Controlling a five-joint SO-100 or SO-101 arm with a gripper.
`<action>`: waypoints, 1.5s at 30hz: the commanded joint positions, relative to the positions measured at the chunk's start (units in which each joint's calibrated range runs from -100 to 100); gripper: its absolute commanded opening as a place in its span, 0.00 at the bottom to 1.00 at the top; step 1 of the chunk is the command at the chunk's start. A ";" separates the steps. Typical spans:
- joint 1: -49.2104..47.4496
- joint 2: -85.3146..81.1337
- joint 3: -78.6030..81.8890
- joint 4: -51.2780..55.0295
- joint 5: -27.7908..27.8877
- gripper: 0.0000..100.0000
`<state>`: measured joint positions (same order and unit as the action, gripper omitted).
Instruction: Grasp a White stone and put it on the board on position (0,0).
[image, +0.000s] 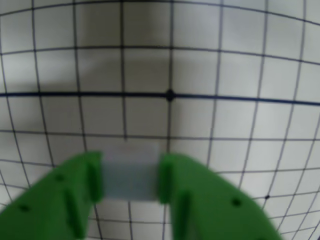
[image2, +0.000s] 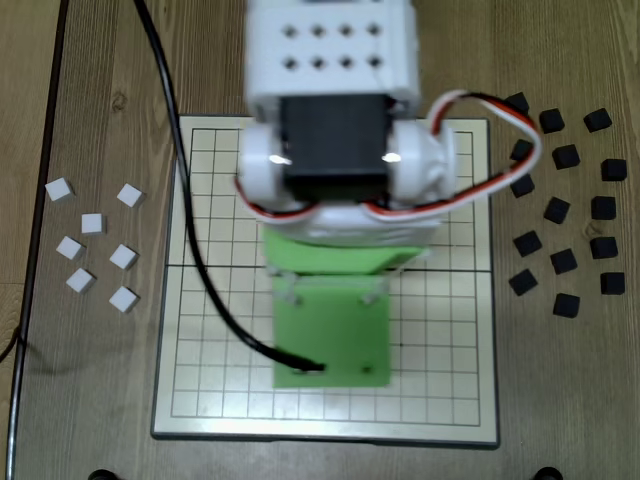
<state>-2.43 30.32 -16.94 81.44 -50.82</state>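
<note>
In the wrist view my green gripper (image: 131, 175) is shut on a white stone (image: 130, 172), held between the two green fingers (image: 87, 177) above the board (image: 240, 70). The thick dark midline crosses the view, and the dotted crossing on it, position (0,0) (image: 170, 94), lies just beyond and slightly right of the stone. In the fixed view the arm (image2: 335, 150) and its green plate (image2: 332, 330) hang over the middle of the board (image2: 215, 330), hiding the stone and the crossing.
Several loose white stones (image2: 92, 223) lie on the wooden table left of the board. Several black blocks (image2: 565, 260) are scattered on its right. A black cable (image2: 185, 200) runs across the board's left part to the green plate.
</note>
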 joint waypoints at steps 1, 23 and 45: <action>-0.26 -4.50 0.13 -1.94 -0.10 0.06; 1.56 -3.91 6.22 -8.31 1.32 0.06; 2.65 -4.08 8.15 -10.04 2.00 0.06</action>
<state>-0.16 30.32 -8.45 71.76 -48.86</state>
